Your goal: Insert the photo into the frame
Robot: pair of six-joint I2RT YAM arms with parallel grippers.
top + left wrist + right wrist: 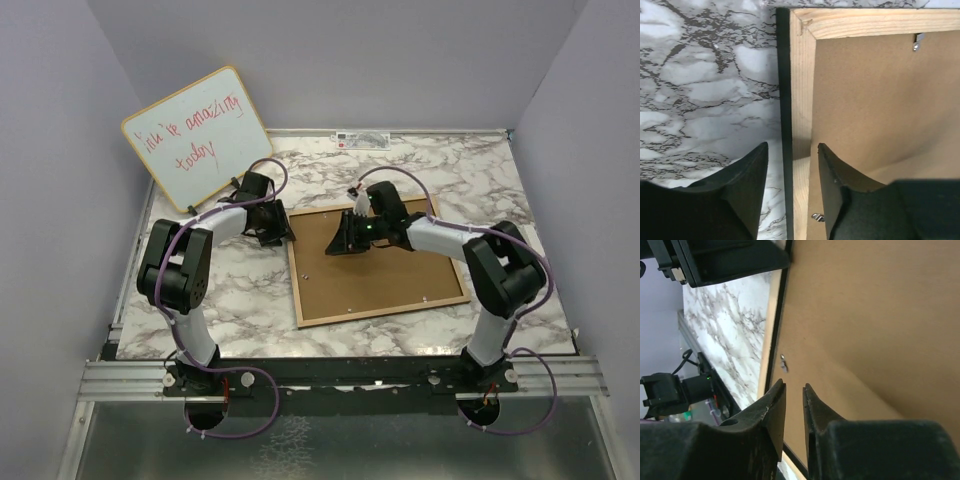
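The frame (380, 313) lies flat with its light wood face up, and a plain brown board (385, 270) fills its opening. The photo is not in view. My left gripper (278, 232) is open at the frame's far left corner. In the left wrist view (792, 146) its fingers straddle the frame's left rail (802, 90), one over the marble and one over the board (880, 110). My right gripper (335, 247) hovers low over the board's left part. In the right wrist view (794, 385) its jaws stand a narrow gap apart, with nothing between them.
A wood-edged whiteboard (197, 135) with red handwriting leans at the back left. Small metal tabs (916, 44) sit along the inside of the frame's rails, one near my right fingers (784, 362). Purple walls close in the marble table (240, 310).
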